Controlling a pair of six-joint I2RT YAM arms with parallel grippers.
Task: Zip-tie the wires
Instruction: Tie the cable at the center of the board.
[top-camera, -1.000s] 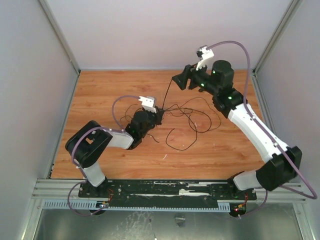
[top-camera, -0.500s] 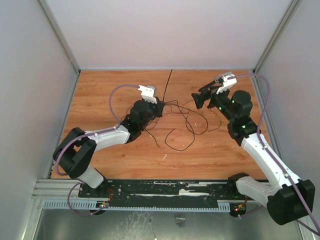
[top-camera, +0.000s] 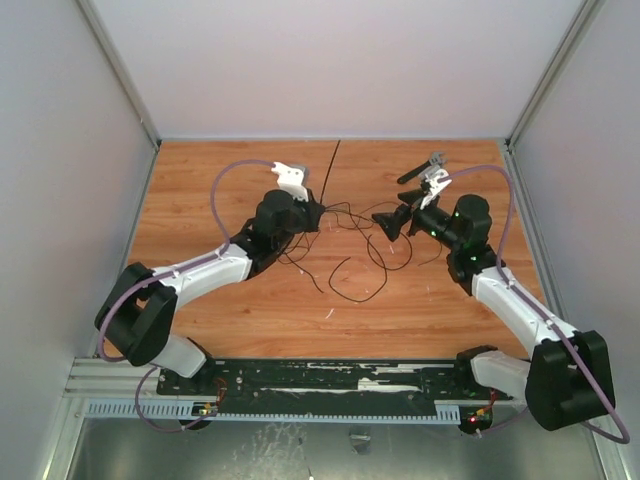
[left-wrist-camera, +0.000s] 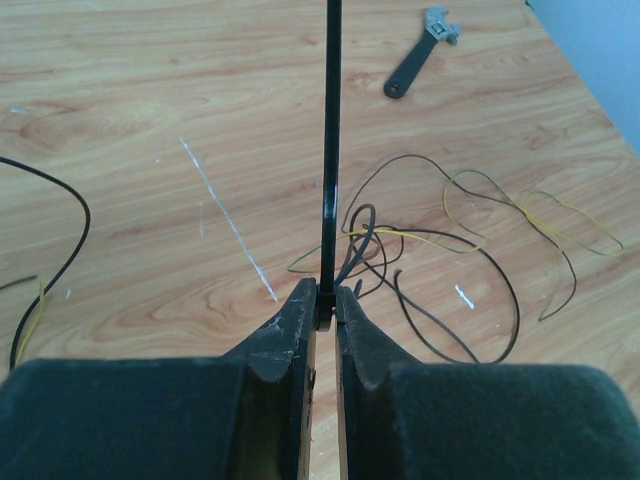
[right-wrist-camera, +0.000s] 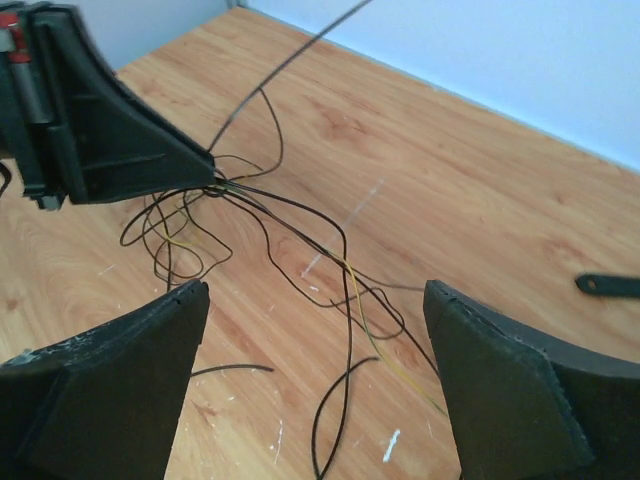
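1. Since the earlier frames, the right arm has folded down and brought the right claw closer to the wires, uncovering a tool behind it. The left arm has stretched forward, with its claw kept at the wires' left end.
2. At the left edge of the wires, the left claw is clamped tight on the near end of the zip tie.
3. The zip tie runs straight from that grip toward the far edge of the table, left of the wires' main loops.
4. The wires lie in loose loops on the table. Several strands gather at the left claw's tips, but it is unclear whether any are pinched there.
5. Just right of the wires, the right claw hangs with its jaws spread wide, holding nothing.
6. Beyond the wires to the right, a dark-handled wrench lies well apart from them.
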